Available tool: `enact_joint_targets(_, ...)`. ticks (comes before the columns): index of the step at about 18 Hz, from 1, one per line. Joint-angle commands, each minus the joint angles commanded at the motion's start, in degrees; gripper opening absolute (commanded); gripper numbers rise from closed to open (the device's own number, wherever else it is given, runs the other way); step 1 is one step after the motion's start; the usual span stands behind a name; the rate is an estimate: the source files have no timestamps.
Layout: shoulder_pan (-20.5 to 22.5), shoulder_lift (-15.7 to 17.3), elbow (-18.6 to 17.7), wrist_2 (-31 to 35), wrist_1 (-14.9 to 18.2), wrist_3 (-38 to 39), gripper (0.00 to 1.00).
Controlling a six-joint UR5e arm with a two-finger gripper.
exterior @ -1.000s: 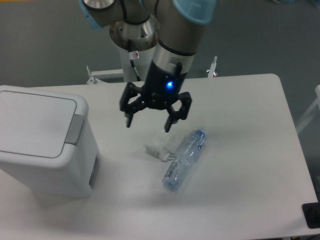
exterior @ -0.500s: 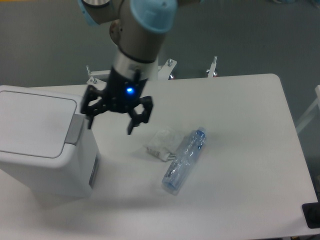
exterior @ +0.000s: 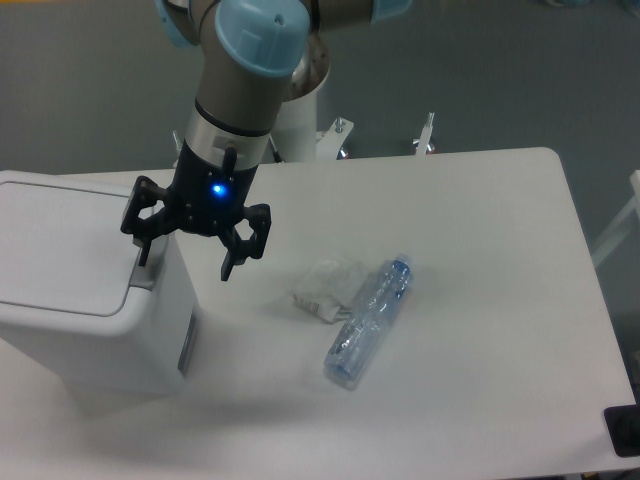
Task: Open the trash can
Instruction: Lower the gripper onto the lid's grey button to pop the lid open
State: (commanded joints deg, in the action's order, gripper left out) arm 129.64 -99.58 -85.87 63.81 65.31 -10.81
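Overhead view of the work table [exterior: 480,220], a white surface with rounded corners. The trash can [exterior: 70,290], a large white boxy bin, stands at the table's left edge with its flat lid down; the gray push tab [exterior: 145,272] sits on the lid's right-hand rim and is partly hidden behind the gripper. The gripper [exterior: 187,262], black with a lit blue indicator on its body, hangs from the arm [exterior: 245,60] directly over the right side of the trash can, its two fingers spread wide apart and holding nothing. One fingertip lies over the push tab region at the lid's edge; the other projects past the bin's right wall above the bare table. Whether the finger touches the tab cannot be determined from this view. To the right of the bin, near the table's centre, a clear plastic bottle [exterior: 368,320] with a blue cap lies on its side, angled diagonally. A crumpled piece of white wrapper [exterior: 322,287] rests just beside the bottle, on its left, apparently touching it.
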Motion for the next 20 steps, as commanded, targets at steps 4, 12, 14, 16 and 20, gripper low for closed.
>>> enact_joint_targets(4, 0.1, 0.1, -0.3, 0.5, 0.0, -0.1, 1.0)
enact_joint_targets(12, 0.0, 0.1, -1.8, 1.8, -0.2, -0.1, 1.0)
enact_joint_targets(14, 0.0, 0.1, -1.9, 1.8, -0.2, 0.0, 1.0)
enact_joint_targets(16, 0.0, 0.0, -2.1, 1.8, -0.1, 0.0, 1.0)
enact_joint_targets(20, 0.0, -0.1, -2.2, 1.8, 0.0, 0.1, 1.0)
